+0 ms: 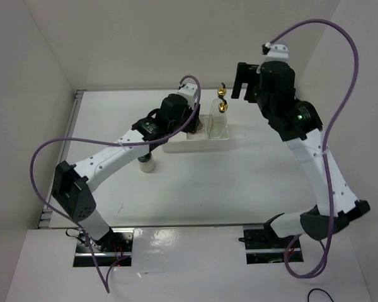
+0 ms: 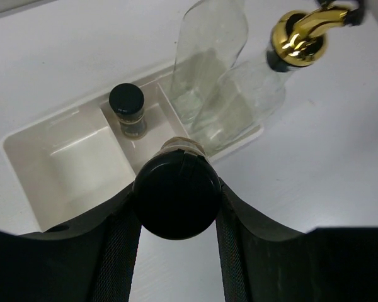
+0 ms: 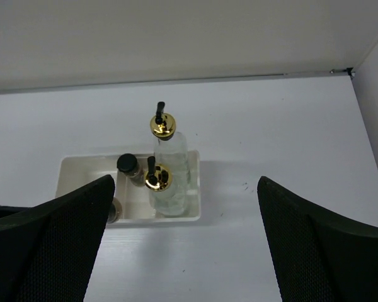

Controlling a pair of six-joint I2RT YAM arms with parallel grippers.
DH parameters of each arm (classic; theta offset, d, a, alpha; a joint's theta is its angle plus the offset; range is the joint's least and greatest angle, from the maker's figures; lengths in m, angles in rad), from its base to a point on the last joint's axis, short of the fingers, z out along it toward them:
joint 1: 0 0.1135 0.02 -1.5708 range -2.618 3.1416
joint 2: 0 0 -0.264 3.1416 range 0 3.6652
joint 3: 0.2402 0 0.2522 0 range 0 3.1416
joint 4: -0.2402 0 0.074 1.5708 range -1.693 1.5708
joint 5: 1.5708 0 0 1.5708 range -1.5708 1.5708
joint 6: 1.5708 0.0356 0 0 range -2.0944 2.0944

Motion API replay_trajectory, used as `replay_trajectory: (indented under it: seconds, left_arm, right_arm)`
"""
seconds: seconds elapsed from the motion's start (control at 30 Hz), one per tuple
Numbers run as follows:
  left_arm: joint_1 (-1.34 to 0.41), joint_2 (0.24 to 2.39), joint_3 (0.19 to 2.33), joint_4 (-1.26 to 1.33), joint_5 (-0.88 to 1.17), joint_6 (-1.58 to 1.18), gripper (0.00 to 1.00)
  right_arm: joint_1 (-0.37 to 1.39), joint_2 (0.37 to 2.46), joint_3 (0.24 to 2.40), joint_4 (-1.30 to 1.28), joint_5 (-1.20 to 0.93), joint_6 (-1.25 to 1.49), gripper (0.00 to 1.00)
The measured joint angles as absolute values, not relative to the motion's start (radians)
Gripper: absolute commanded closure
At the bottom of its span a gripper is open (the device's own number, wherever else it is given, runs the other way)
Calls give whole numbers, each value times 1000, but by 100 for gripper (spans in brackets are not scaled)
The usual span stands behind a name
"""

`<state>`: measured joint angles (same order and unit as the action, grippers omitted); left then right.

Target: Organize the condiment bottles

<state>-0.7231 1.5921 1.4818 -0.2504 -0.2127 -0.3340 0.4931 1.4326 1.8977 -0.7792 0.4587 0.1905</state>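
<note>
Dark jar [image 2: 175, 207]: clamped by its cap between the fingers of the left claw [image 2: 177, 189], at the near wall of the tray [image 2: 82, 163], in line with the middle compartment. It rests on nothing.

Second dark jar [image 2: 126, 108]: upright in the middle compartment, toward the far end.

Near tall bottle [image 3: 159, 182] and far tall bottle [image 3: 164, 129]: upright in the right compartment, one behind the other.

Whitish jar [image 1: 147, 165]: upright on the counter [image 1: 239, 182], near-left of the tray and apart from it, partly beneath the left arm.

Right claw [image 1: 244, 82]: raised far right of the tray, fingers spread wide, gripping nothing.
</note>
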Motion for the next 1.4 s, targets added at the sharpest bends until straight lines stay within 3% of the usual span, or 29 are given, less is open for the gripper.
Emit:
replay_trajectory:
  seconds: [0.23,0.87,1.4]
  left_arm:
    - [-723,1734,1513,-311,-272,-311,88]
    - [-722,1876,1618,-323,-348,-284,86]
    - [-722,1987,1618,-290,-362,-297,83]
  right_arm:
    - [464,1221,1637,-645,428,210,2]
    - [427,999,1161,-595,321,387,2]
    - [427,929,947,-550,212,484,2]
